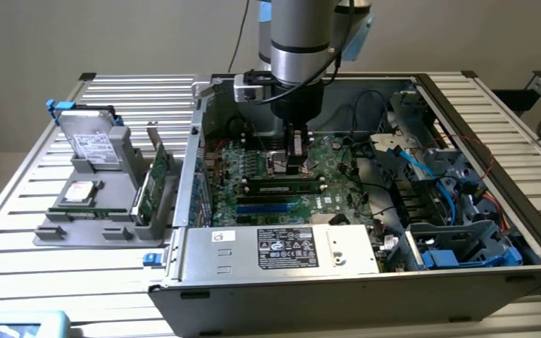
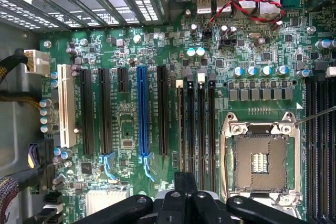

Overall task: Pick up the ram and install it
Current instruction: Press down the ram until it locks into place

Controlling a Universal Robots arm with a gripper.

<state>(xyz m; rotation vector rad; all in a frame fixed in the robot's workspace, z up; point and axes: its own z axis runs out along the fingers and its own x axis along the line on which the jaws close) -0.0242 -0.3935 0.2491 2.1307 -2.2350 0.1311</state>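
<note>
Pincer (image 1: 297, 167) closed (empty) over motherboard (image 1: 251, 169), one ram (image 1: 284, 189) seated.

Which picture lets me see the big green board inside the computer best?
The wrist view: it looks straight onto the green board, with its slots and the silver socket plain to see. The exterior view shows it at a slant inside the case, partly behind the gripper.
</note>
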